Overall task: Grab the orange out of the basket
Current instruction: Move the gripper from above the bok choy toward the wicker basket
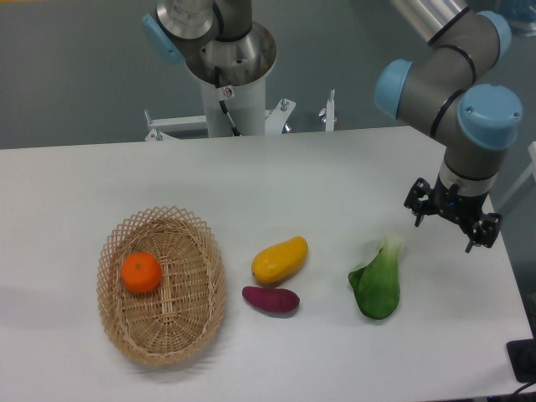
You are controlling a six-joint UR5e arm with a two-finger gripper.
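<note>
Four items lie before me on the white table (pixel 276 180). Nearest, the wicker basket (pixel 205 289) holds the orange (pixel 141 273) in its far-left part. Right of it lie a purple sweet potato (pixel 270 300), a yellow mango (pixel 280 260) and a green bok choy (pixel 377 285). Farther right, my gripper (pixel 451 221) hangs empty, fingers spread wide, well apart from the orange. I judge the approach not yet begun; next I must travel left over the basket.

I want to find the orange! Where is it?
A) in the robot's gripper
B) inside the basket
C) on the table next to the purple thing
B: the orange sits inside the basket, far from the gripper.
</note>
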